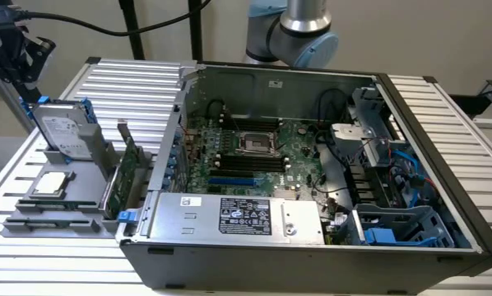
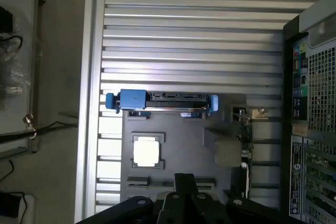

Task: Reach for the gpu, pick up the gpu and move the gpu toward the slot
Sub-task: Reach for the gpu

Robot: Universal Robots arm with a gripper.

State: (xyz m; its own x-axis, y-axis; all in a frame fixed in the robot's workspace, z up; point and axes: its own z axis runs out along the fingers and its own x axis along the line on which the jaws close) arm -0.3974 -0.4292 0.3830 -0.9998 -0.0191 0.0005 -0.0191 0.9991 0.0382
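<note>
We see the gray holder (image 1: 53, 225) lying on the slatted metal table (image 1: 443, 123), and we place everything else against it. 5 parts sit in this holder. The gpu (image 1: 129, 165) stands on its long edge in the holder's side that lies just beside the open computer case (image 1: 312, 271). Its green board is upright and its narrow silver bracket points up at the holder's far end. The hard drive (image 1: 61, 132) with blue rails stands upright at that same far end, on the side away from the case. The small square CPU chip (image 1: 50, 183) lies flat in the holder's middle, between the hard drive and the holder's near end.

The gripper (image 2: 184, 195) of the 1 arm hangs above the holder, looking straight down on it. In the exterior view it sits high over the holder's hard-drive corner. It is well apart from the gpu and touches nothing in the holder. We cannot tell whether the claw is apart or together.

Beyond the holder's gpu side, inside the case, the motherboard (image 1: 262, 154) lies flat with a blue slot (image 1: 231, 182) on it.
</note>
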